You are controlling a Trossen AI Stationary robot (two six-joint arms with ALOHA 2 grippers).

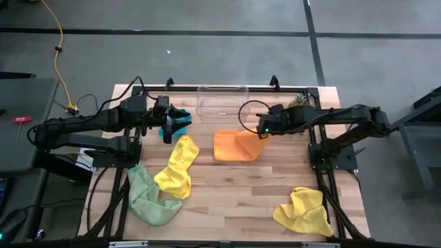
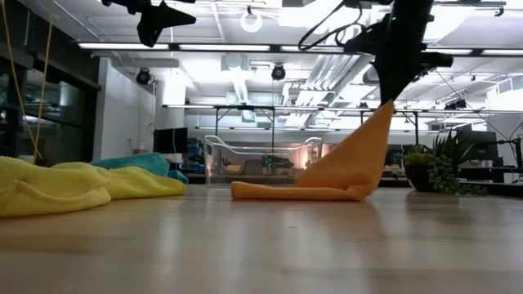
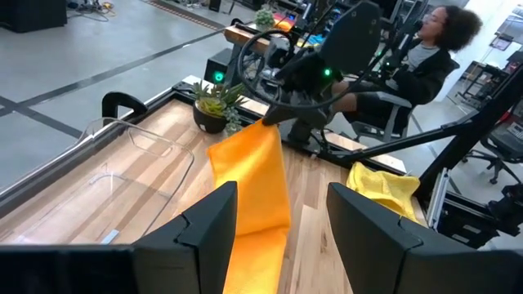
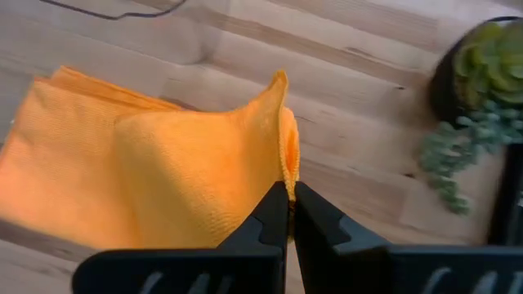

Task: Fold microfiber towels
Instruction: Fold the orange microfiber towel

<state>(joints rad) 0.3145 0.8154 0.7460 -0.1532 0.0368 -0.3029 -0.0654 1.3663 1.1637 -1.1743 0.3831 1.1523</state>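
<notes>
Wooden table [image 1: 227, 200]: clear bin [image 1: 222, 100] at back edge, nothing visible inside. Right gripper [image 4: 288, 214] pinches orange towel [image 1: 234, 146] corner; left gripper [image 3: 282, 216] spread, holding nothing.

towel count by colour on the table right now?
Yellow towels: 2
Orange towel: 1, one edge lifted by the shut right gripper
Teal towel: 1, under the open left gripper
Light green towel: 1
Total: 5 towels
</notes>
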